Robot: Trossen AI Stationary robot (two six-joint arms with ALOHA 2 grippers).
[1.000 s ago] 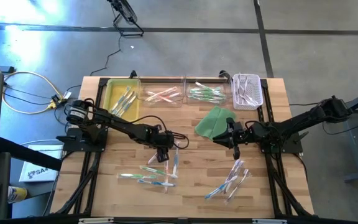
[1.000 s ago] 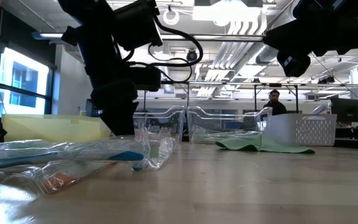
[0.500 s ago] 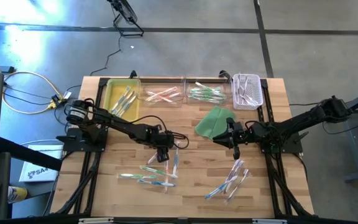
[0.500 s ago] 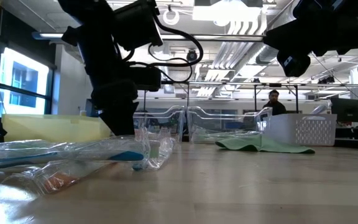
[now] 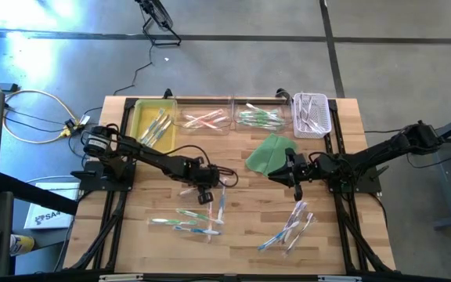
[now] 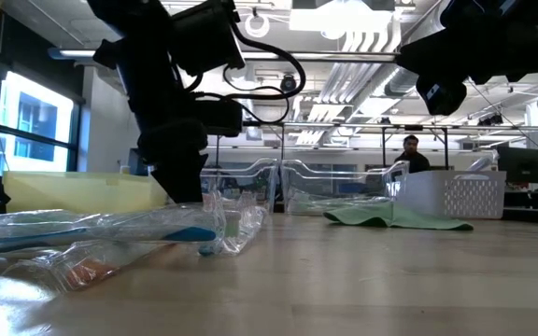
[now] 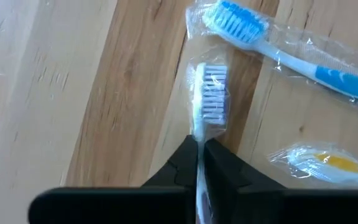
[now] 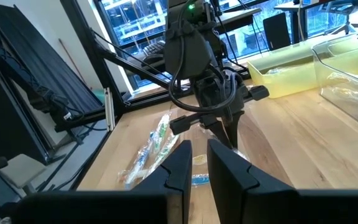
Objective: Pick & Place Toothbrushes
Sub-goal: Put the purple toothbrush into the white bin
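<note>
Taking the green cloth [image 5: 268,153] at mid-table as the landmark, the near edge holds two loose scatters of wrapped toothbrushes: one group [image 5: 290,225] nearer than the cloth and slightly right, another [image 5: 186,223] nearer and to its left. Just beyond that left group, level with the cloth and left of it, the left gripper [image 7: 201,149] is down at the table with its fingers pinched tight on the handle of a purple-bristled toothbrush [image 7: 209,99], which lies flat in its wrapper beside a blue toothbrush [image 7: 272,43]. The grasp step looks made; the next move should call for a straight lift clear of neighbouring wrappers, then a carry to one of the trays. The right gripper [image 5: 295,188] waits just beside the cloth's near edge, fingers a narrow gap apart, holding nothing. Beyond the cloth stand the yellow tray [image 5: 136,121], two clear trays [image 5: 232,116] and a white basket [image 5: 329,117], each already holding brushes.
</note>
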